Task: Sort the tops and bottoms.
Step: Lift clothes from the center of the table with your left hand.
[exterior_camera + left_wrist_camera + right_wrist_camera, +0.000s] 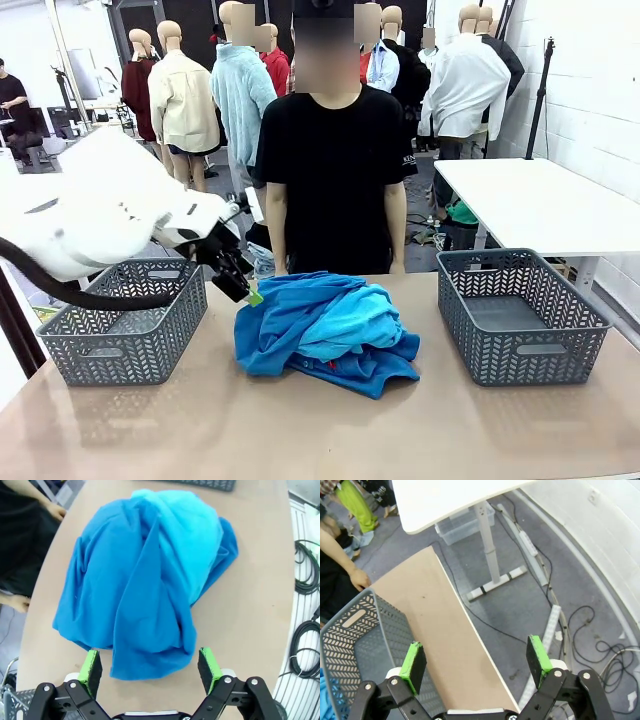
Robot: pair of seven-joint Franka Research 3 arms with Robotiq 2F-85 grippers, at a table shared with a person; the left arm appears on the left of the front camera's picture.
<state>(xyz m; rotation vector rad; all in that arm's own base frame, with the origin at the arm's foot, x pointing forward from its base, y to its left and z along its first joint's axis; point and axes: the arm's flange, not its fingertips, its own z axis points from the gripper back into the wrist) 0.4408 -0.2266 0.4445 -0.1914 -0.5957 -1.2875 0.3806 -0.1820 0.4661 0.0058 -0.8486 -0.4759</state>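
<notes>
Left gripper point(150, 664), jaws apart, is hovering at the edge of the blue clothes point(140, 585), which are lying heaped mid-table between the left basket point(70, 345) and the right basket point(590, 325). Right gripper point(477, 662), jaws also apart, is idling beside the right basket. Risk: the layers are tangling, so one pinch may lift several garments.

your tan table point(320, 440) carries a heap of blue tops point(325, 335) mid-frame, a left-hand grey basket point(130, 345) and a right-hand grey basket point(520, 345).

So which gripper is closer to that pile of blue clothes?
Left. The left gripper hangs open at the edge of the blue pile; the right gripper is over the edge of the table by a grey basket, well away.
</notes>
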